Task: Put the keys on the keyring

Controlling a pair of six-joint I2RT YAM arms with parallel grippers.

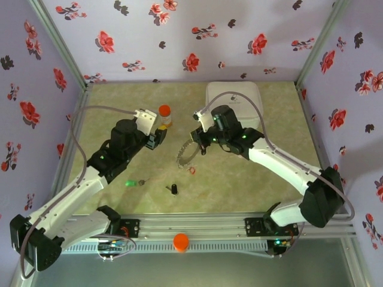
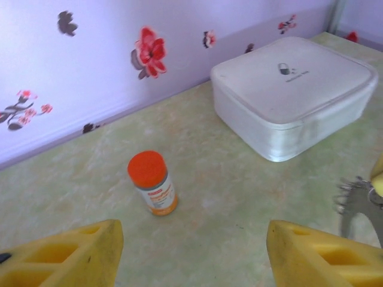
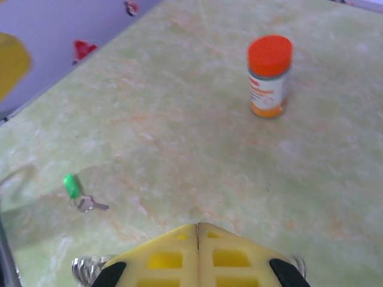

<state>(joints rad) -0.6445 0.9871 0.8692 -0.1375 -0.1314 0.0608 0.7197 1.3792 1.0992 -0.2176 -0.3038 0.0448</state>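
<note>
The right claw is clamped on the grey keyring at mid-table. Just to its left, the left claw has its fingers apart, near the orange bottle. The green key and black key lie loose on the table, nearer than the ring.

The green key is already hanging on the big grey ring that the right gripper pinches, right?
Not quite. The green key lies loose on the table, apart from the keyring, as the right wrist view shows. The right gripper does pinch the ring.
</note>
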